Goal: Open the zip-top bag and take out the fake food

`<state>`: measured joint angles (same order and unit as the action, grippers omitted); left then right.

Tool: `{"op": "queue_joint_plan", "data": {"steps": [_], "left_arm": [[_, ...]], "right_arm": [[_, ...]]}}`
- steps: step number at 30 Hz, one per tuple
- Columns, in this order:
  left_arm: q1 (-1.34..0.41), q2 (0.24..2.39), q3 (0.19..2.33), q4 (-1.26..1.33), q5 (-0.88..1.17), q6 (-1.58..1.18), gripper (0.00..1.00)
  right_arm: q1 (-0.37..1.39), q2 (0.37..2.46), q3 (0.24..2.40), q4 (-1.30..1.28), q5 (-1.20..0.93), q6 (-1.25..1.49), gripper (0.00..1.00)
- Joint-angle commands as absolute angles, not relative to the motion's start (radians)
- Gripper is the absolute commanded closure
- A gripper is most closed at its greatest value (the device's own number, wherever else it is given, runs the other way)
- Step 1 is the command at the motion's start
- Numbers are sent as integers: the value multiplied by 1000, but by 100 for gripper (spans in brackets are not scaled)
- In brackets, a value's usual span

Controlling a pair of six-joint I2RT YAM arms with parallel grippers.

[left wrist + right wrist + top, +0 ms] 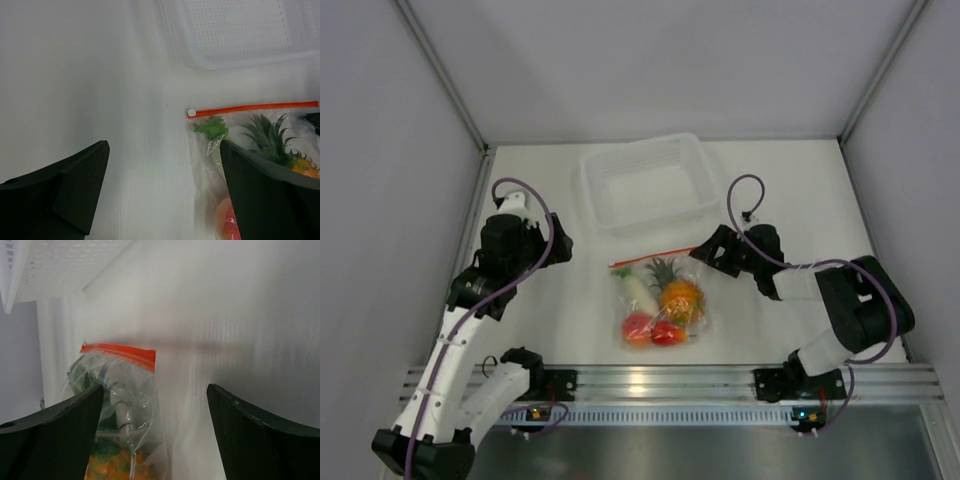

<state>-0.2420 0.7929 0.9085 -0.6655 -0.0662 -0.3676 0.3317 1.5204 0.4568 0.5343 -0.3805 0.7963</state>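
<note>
1. White table (540, 310): I see the clear perforated tray (592, 195) at its 12 o'clock.
2. Zip-top bag (692, 283) lies mid-table, with the fake food (680, 295) inside.
3. Left gripper (560, 245) sits at the bag's 10 o'clock and right gripper (705, 250) at 2 o'clock, both spread wide and holding nothing.

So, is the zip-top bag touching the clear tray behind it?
Apart. The left wrist view shows a band of bare table between the zip edge of the zip-top bag and the near rim of the clear tray. The top view agrees.
</note>
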Motion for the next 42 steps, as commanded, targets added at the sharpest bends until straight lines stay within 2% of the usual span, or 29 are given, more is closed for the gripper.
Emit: {"op": "queue_joint_plan", "data": {"steps": [1,8,9,11,12,13,18,24,32,42], "left_arm": [[-248,795,904,-604,-48,-360,2],[-250,802,904,-604,-43,-359,2],[-250,802,905,-604,-43,-359,2],[-250,801,904,-606,-40,-359,2],[-250,802,904,-604,-40,-359,2],[-252,801,904,-604,-41,-359,2],[-253,805,904,-604,-37,-359,2],[-253,802,908,-595,-5,-359,2],[-253,785,844,-516,217,-472,2],[-281,873,643,-17,615,-716,2]], "right_arm": [[347,1572,466,750,-387,827,17],[380,1649,451,886,-405,830,60],[379,1672,454,896,-414,819,72],[379,1690,471,905,-426,810,83],[379,1697,474,919,-437,808,94],[379,1694,477,926,-445,805,97],[383,1576,494,881,-472,746,100],[419,1350,584,550,-431,543,100],[465,1114,738,178,-390,376,100],[465,910,877,3,-446,311,100]]}}
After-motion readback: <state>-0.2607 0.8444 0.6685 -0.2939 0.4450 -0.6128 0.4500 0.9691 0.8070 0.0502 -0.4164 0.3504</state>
